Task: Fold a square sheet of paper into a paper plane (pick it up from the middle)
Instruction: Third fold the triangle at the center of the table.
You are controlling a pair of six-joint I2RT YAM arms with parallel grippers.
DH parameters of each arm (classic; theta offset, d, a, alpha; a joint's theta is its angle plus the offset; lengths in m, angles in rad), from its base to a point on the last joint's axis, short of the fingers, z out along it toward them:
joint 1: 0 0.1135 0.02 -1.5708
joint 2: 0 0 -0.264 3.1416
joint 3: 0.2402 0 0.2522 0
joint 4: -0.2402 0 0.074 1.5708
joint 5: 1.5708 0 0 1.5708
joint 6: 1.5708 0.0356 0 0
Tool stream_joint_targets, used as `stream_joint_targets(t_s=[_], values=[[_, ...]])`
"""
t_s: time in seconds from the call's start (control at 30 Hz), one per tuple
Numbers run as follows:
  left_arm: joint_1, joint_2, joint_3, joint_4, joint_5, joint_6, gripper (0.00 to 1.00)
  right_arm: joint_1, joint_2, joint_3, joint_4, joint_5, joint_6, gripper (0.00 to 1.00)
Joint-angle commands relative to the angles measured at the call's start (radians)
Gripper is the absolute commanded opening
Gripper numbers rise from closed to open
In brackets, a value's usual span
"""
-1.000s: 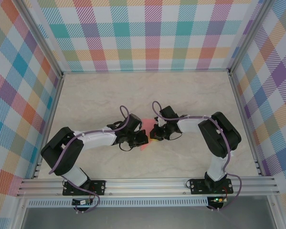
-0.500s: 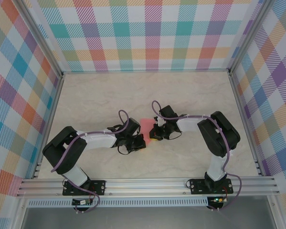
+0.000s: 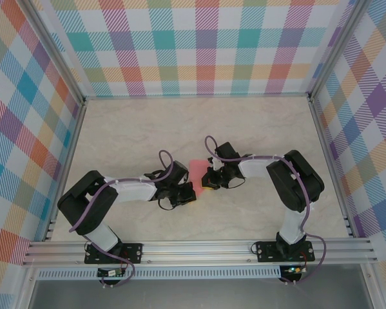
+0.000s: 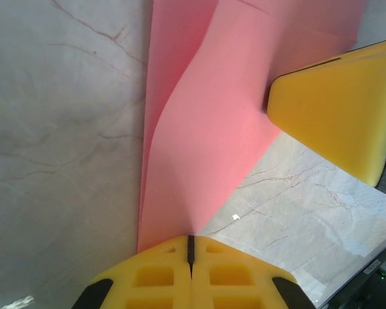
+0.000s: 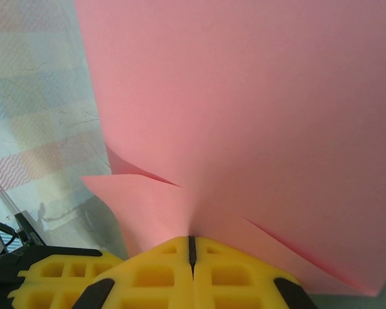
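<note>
Square sheet of paper, salmon-pink face showing, is sitting between your two arms near the middle of the table. The left jaws are clenching on the sheet's near-left part: at the left wrist, the paper is emerging from the shut seam between the yellow fingers and bending away in a long, soft curve above the marbled surface. The right jaws are clenching on its right side in the same way, with the paper spreading wide ahead of them and one corner curling under at the left. Both pairs are working just beside each other, each grasping the same sheet.
</note>
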Motion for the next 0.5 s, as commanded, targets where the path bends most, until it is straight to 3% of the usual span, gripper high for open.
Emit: stream_joint_targets(t_s=[0.0, 0.47], values=[[0.001, 0.020, -0.048, 0.003, -0.016, -0.018, 0.00, 0.001, 0.063, -0.026, -0.082, 0.104, -0.018, 0.00], [0.038, -0.034, -0.312, 0.326, 0.060, -0.069, 0.00, 0.001, 0.074, -0.020, -0.123, 0.130, -0.031, 0.00]])
